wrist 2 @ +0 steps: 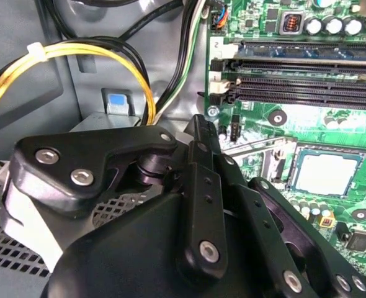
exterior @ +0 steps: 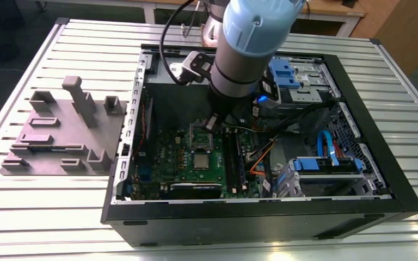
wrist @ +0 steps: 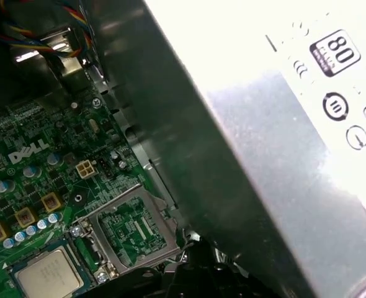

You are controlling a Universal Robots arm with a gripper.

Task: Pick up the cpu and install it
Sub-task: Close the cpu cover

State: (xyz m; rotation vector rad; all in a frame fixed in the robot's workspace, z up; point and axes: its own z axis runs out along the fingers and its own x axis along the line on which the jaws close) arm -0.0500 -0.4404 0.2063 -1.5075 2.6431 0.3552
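Silvery square cpu [wrist 2: 325,172] flat in motherboard [wrist 2: 332,118] socket, pale rim, gripper [wrist 2: 198,127] fingers pressed together, empty.

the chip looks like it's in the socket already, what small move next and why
Probably lift the gripper straight up a little. The chip lies flat in its socket on the green board, with the metal frame hinged open beside it, and the arm hangs close above between cables and the grey power supply.
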